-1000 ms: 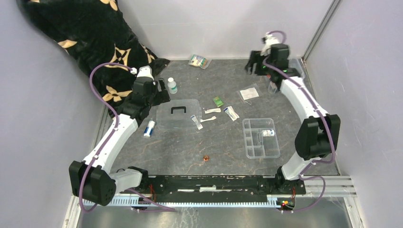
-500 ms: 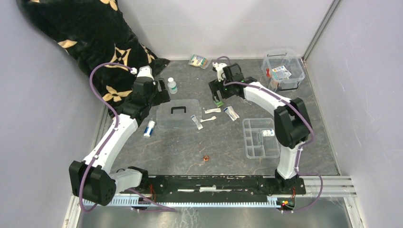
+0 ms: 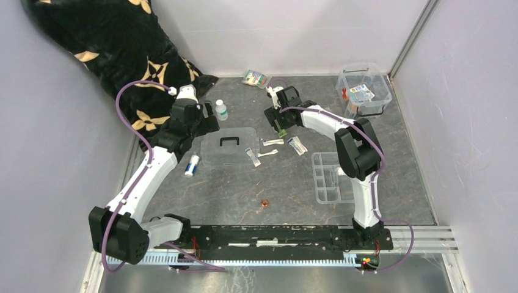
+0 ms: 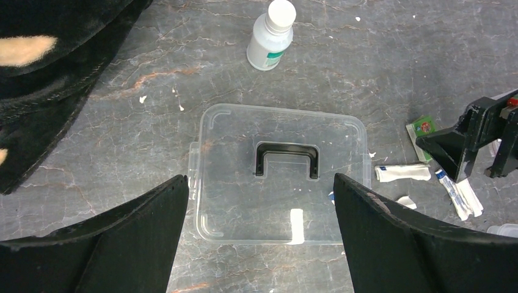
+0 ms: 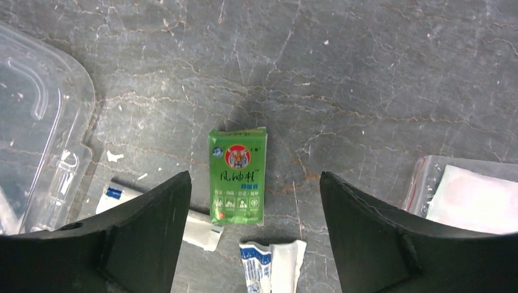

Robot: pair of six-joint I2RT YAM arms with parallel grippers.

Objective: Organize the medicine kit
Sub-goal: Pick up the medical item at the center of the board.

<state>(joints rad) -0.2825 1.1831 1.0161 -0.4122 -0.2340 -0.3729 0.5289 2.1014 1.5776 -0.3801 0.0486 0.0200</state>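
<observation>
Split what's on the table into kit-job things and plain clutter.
For the job: kit box, lid, green box, bottle, divided tray, white sachets.
Just lying about: black blanket, red speck.

Rust-veined, dark grey marbled worktop (image 3: 244, 189).
Green box (image 5: 237, 176) with orange tiger face, white lettering; clear lid (image 4: 278, 198), black handle (image 4: 287, 148); white bottle (image 4: 269, 38), teal label; black blanket (image 3: 110, 49), tan flower motifs; clear box (image 3: 382, 97), red mark.
</observation>
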